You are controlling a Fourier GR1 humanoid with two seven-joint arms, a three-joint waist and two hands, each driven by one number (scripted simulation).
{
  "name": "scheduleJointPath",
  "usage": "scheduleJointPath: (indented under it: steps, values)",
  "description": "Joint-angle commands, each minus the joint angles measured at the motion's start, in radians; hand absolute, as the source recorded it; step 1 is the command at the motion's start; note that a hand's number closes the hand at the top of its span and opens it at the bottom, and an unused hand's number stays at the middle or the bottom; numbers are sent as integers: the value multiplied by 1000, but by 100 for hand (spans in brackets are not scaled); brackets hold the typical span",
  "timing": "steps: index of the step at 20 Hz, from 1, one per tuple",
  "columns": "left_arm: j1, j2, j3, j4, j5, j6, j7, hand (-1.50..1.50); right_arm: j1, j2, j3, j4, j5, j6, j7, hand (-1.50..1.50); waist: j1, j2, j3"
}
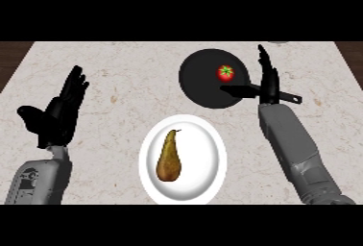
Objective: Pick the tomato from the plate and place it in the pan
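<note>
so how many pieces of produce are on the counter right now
2. A tomato lies in the black pan at the back, a little right of centre, and a brown pear lies on the white plate near the front middle. Nothing seems hidden.

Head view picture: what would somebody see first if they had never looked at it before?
First, the small red tomato with a green star top, bright inside the round black pan at the back of the pale stone counter, a little right of centre. Next, the brown pear lying alone on the white oval plate, near the front. The black right hand stands open beside the pan, and the left hand rests open at the left.
</note>
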Motion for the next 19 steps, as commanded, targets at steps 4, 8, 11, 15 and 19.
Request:
scheduleJointPath:
  steps: [4,8,11,15,19]
  values:
    - [79,33,43,-8,12,-13,-32,0,248,28,75,-323,-47,195,-4,-150,-57,-27,-3]
    - [85,16,41,1,10,1,-32,0,394,60,163,-590,-36,215,94,-150,-74,-32,-4]
    - [59,17,25,-45,-2,14,31,0,544,77,215,-811,-26,193,173,-150,-69,-29,-4]
    - [41,11,23,10,-9,8,-20,0,713,43,294,-1139,-5,221,366,-150,-52,-17,-4]
    - [53,10,13,-65,13,-11,38,0,868,-4,363,-1340,105,201,475,-150,-29,-10,-2]
